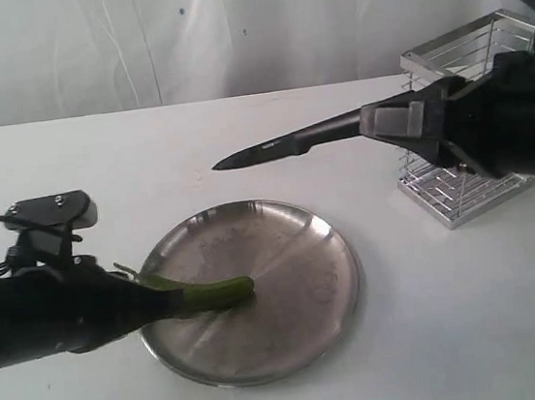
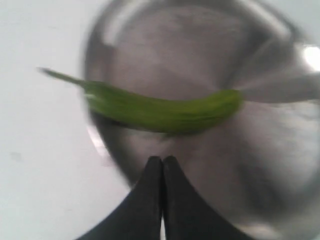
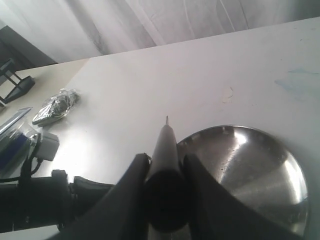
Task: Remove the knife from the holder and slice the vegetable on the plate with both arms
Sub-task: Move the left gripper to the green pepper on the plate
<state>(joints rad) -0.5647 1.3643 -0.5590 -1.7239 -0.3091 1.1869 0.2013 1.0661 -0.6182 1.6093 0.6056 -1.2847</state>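
Note:
The green chilli [image 1: 217, 294] lies on the left half of the steel plate [image 1: 294, 255], its stem over the rim. My left gripper [image 1: 143, 301] hovers over the stem end. In the left wrist view its fingers [image 2: 162, 161] are shut with nothing between them, just short of the chilli [image 2: 165, 111] on the plate [image 2: 280, 150]. My right gripper [image 1: 404, 120] is shut on the handle of the knife [image 1: 280, 146]. The dark blade points left, in the air beyond the plate's far rim. The right wrist view shows the knife [image 3: 164, 145] between the fingers [image 3: 165, 162], above the plate [image 3: 260, 170]. The wire holder [image 1: 461, 186] stands behind the right arm.
The holder stands at the table's right side, partly hidden by the right arm. In the right wrist view a crumpled shiny wrapper [image 3: 56, 107], a black stand [image 3: 15, 82] and a blue-and-white object [image 3: 15, 137] sit past the left arm [image 3: 50, 200]. A white curtain hangs behind the table.

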